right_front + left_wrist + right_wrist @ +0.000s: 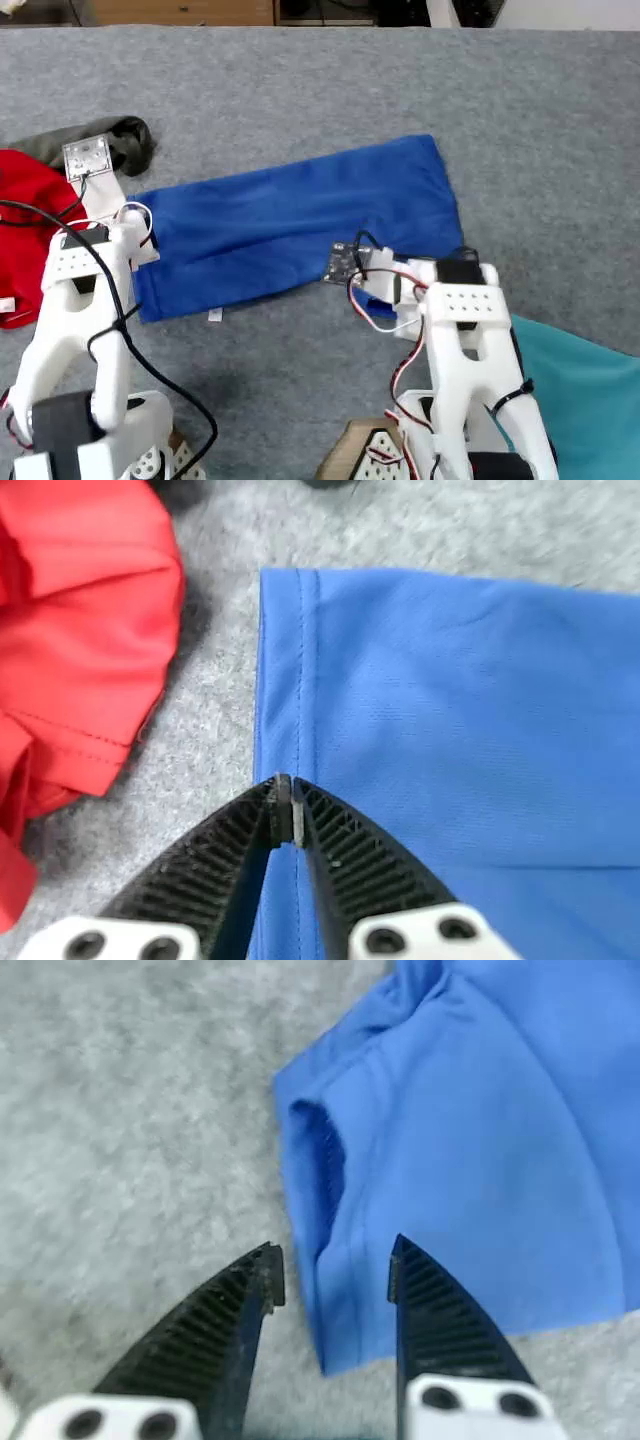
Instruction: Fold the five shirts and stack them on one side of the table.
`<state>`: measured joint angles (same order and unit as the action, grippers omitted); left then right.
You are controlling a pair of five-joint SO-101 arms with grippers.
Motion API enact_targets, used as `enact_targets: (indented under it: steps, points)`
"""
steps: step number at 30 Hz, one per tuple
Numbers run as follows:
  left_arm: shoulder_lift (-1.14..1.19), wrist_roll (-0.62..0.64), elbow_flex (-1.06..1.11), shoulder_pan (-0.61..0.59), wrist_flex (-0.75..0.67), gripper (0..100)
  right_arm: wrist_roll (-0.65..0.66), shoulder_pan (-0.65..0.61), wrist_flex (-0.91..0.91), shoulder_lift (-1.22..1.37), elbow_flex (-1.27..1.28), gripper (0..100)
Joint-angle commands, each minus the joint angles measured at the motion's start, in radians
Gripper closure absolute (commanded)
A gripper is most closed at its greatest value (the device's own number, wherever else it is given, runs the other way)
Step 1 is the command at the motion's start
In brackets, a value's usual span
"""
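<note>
Blue shirt: the blue shirt (300, 225) lies flat at the middle of the grey worktop (400, 80), already narrowed into a long strip that runs from about 9 o'clock up toward 2 o'clock in the high view.
Left claw: the left claw (285, 805) is at the strip's 9 o'clock end, tips pressed together on the stitched hem. It looks to be pinching that edge, which would give it a hold on the short end for carrying it over.
Right claw: the right claw (330, 1270) sits at the strip's 5 o'clock edge, spread, one jaw over bare worktop and the other over cloth. It straddles a bunched corner but does not grip it yet.
Why so placed: one claw at each end of the near side suits a fold across the length. The right one probably has to pinch before any lift, or the strip would drag lopsided.
Step in hand: by my reading, the second fold of this shirt is being set up.
Other shirts: a red shirt (30, 200) is heaped at 9 o'clock, just beside the blue hem. A dark shirt (120, 140) is crumpled at 10 o'clock, and a teal shirt (580, 380) spreads at 4 o'clock, all unfolded.
Progress: early, with no stack formed.
Risk: the red heap lies close enough to get caught in the fold.
</note>
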<state>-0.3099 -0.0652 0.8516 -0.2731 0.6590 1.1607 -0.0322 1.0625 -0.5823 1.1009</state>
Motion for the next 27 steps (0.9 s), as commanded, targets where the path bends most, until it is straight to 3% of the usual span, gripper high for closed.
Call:
enact_targets:
  steps: [1,5,20,25,27]
  points:
    - [0.027,0.002,-0.048,-0.008,-0.021,98,0.008,0.008,-0.098,0.064,0.002,81.1]
    - [0.054,0.002,-0.068,-0.008,-0.011,98,0.009,0.027,-0.172,0.2,-0.027,81.0]
    - [0.062,-0.003,-0.066,-0.006,-0.015,98,0.091,0.025,-0.129,0.412,-0.159,81.8]
    - [0.062,-0.003,-0.064,-0.006,-0.015,98,0.098,0.027,-0.087,0.481,-0.225,98.6]
    - [0.062,-0.003,-0.064,-0.005,-0.015,98,0.1,0.027,-0.069,0.509,-0.252,99.0]
